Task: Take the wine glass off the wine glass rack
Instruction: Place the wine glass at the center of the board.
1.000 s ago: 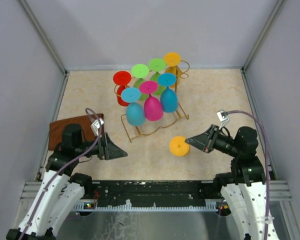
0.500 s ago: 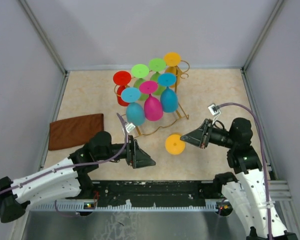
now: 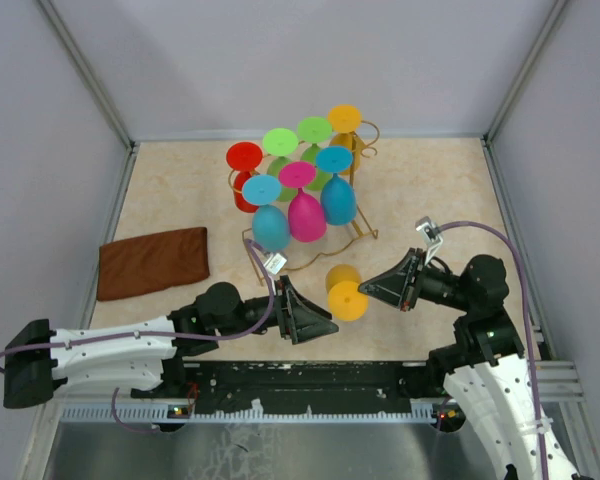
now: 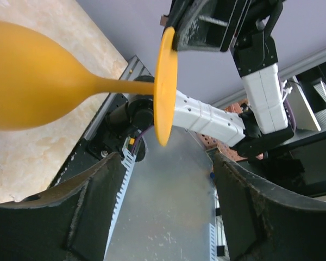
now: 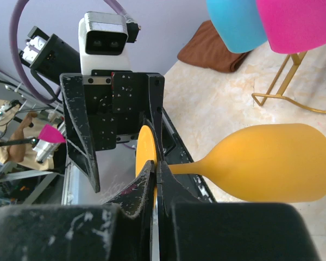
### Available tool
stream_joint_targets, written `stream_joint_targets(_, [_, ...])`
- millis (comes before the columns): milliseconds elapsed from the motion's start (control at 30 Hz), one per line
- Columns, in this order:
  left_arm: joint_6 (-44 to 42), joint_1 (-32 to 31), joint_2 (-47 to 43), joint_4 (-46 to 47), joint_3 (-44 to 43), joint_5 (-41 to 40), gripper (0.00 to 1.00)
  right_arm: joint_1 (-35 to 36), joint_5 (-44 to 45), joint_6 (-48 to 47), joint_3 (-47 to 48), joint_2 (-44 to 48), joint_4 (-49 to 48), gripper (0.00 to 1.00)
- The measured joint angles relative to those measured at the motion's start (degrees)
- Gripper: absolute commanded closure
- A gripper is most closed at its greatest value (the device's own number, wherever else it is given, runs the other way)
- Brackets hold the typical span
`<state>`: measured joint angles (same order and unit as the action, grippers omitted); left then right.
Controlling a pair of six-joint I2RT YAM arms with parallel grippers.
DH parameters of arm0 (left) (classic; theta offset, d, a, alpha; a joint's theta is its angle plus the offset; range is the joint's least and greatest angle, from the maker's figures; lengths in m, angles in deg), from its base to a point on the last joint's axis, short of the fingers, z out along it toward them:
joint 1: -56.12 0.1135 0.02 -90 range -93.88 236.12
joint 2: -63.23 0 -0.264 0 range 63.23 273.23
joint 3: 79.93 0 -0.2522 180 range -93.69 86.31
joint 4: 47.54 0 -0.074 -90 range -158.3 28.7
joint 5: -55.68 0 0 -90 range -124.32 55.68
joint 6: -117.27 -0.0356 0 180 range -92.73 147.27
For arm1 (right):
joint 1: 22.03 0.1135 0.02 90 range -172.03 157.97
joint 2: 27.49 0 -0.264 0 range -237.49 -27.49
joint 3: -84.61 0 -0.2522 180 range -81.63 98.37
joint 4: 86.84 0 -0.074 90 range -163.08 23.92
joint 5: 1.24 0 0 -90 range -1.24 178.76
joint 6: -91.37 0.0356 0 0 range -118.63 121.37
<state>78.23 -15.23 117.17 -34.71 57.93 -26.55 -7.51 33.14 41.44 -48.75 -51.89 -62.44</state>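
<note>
The orange wine glass point(image 3: 346, 292) is off the gold wire rack point(image 3: 361, 228) and held upside down above the table. My right gripper point(image 3: 368, 288) is shut on the rim of its round foot point(image 5: 145, 148), with the bowl point(image 5: 277, 163) pointing down towards the table. My left gripper point(image 3: 326, 325) is open and empty, just left of and below the foot. In the left wrist view the glass point(image 4: 38, 81) lies across the top, above the spread fingers point(image 4: 92, 212). Several coloured glasses point(image 3: 306, 215) hang upside down on the rack.
A brown cloth point(image 3: 152, 260) lies at the left of the table. The rack's wavy base frame point(image 5: 282, 103) is close behind the held glass. Grey walls enclose the table on three sides. The black rail point(image 3: 300, 378) runs along the near edge.
My left arm has swung from the far left across to just under the orange glass. My right gripper has shifted the glass slightly left and tipped it, so the bowl now shows.
</note>
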Motion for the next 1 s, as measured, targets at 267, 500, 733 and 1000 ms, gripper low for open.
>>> stream_joint_targets(267, [-0.26,-1.31,5.79,9.55,1.64,-2.78,0.53,0.00,-0.68,-0.04,-3.30,4.04,-1.27,1.00])
stream_joint_targets(500, [-0.33,-2.05,9.44,15.58,1.66,-3.54,0.67,0.00,-2.80,-0.02,-3.30,3.80,-3.34,1.00])
stream_joint_targets(733, [0.07,-2.27,10.14,18.88,2.38,-4.20,0.93,0.00,-5.03,-1.01,-3.26,3.72,-3.34,1.00])
stream_joint_targets(1000, [-1.38,-2.27,10.93,18.97,1.11,-2.51,1.00,0.00,-5.97,-5.66,1.62,0.59,1.57,0.60])
